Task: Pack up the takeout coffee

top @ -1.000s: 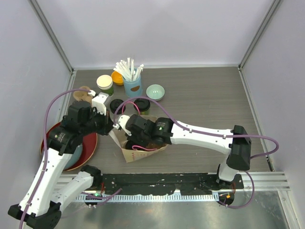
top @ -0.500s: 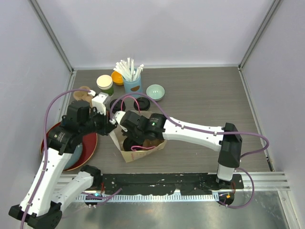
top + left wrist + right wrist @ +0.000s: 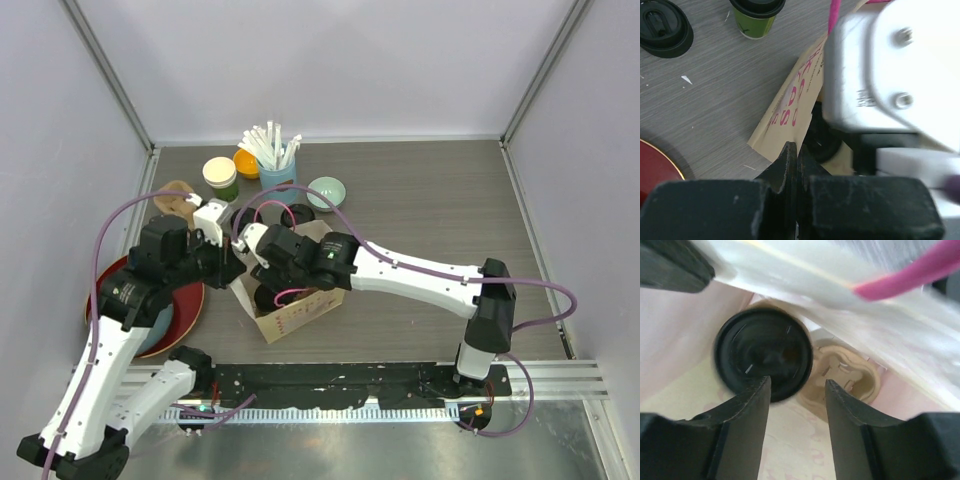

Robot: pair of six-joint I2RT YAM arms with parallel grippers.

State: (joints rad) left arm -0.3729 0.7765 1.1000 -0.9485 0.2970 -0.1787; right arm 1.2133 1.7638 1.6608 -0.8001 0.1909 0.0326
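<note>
The paper bag [image 3: 300, 312] is plain kraft brown with pink lettering on the side, soft and a bit creased. It stands open a little left of centre in the overhead view, on a grey wood-grain table [image 3: 430, 200].

Down inside it sits the first cup [image 3: 762, 354]. From the right wrist view you only get its round black plastic lid, glossy and slightly blurred, just left of centre in the frame. It sits in a moulded tan cardboard tray [image 3: 845, 375] with pulpy rounded cutouts.

The second cup [image 3: 756, 22] is out on the table at the top of the left wrist view. It's upright, with a dark-green paper wall and a black lid on, just above the bag. A loose black lid [image 3: 662, 27] lies flat in the upper left corner there.

The left gripper [image 3: 796, 162] is clamped tight on the bag's top edge, black fingers pressed together with the paper pinched between them and no gap. That arm comes up from the lower left of the overhead frame, elbow bent, wrist aimed at the bag's left rim.

The right gripper [image 3: 796, 390] is poked down into the bag mouth. Its jaws are parted with a clear gap and nothing gripped. The lid shows past the finger [image 3: 740, 435] on the left of the frame, but I can't tell if they touch. That arm reaches in one long line from the lower right of the overhead frame, wrist tipped down.

A blue cup of white straws [image 3: 277, 172] and a pale green bowl [image 3: 325, 192] sit above the bag, and a red plate [image 3: 190, 300] is at the left.
</note>
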